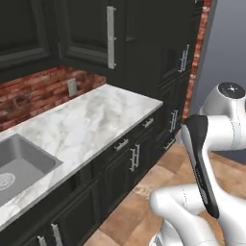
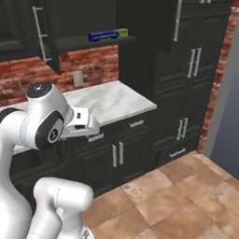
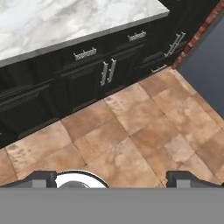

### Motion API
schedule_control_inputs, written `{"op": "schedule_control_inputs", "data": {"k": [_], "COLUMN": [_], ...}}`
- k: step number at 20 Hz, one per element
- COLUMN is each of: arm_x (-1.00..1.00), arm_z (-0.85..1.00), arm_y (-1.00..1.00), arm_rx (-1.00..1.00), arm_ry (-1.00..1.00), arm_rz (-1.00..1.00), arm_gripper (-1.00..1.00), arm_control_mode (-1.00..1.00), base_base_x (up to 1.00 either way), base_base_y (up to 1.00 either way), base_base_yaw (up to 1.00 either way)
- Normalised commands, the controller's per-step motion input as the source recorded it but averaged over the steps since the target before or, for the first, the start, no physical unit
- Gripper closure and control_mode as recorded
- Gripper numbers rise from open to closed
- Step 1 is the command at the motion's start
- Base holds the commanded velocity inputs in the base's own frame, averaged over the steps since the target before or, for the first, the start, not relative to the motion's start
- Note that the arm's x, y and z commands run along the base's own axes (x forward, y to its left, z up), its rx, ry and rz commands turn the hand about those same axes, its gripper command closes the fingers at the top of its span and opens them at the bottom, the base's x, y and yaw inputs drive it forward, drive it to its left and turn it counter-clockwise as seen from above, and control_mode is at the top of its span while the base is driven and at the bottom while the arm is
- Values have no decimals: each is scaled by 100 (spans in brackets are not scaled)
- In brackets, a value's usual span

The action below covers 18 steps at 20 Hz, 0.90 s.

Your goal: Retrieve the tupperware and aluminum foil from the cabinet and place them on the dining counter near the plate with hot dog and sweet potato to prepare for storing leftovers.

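The aluminum foil (image 2: 108, 35), a long blue box with a green end, lies on the bottom shelf of the cabinet (image 2: 140, 21). The cabinet's black door (image 2: 46, 32) stands swung open to the left, showing its silver bar handle (image 1: 111, 37). My gripper (image 3: 114, 179) is open, with nothing between its fingertips (image 3: 41, 178). It hangs low in front of the base cabinets and faces the tiled floor, well below the foil. My hand (image 2: 85, 124) shows at the counter's front edge. The tupperware, the plate, the hot dog, the sweet potato and the dining counter are out of view.
A marble kitchen counter (image 1: 91, 125) runs under the cabinet, with a steel sink (image 1: 19, 166) at its left. Black base cabinets (image 3: 105, 72) and tall cabinets (image 2: 191, 70) line the brick wall (image 1: 33, 93). Brown floor tiles (image 3: 144, 131) spread in front.
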Motion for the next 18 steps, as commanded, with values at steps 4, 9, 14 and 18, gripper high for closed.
{"op": "schedule_control_inputs", "data": {"k": [4, 9, 14, 18], "arm_x": [0, 0, 0, 0], "arm_z": [0, 0, 0, 0], "arm_y": [0, 0, 0, 0], "arm_rx": [0, 0, 0, 0], "arm_ry": [0, 0, 0, 0], "arm_rz": [0, 0, 0, 0], "arm_gripper": [-100, -100, -100, -100], "arm_control_mode": [100, 100, 100, 100], "base_base_x": [85, 71, 76, 70], "base_base_y": [-58, -39, -24, -41], "base_base_yaw": [34, 40, 44, 45]}}
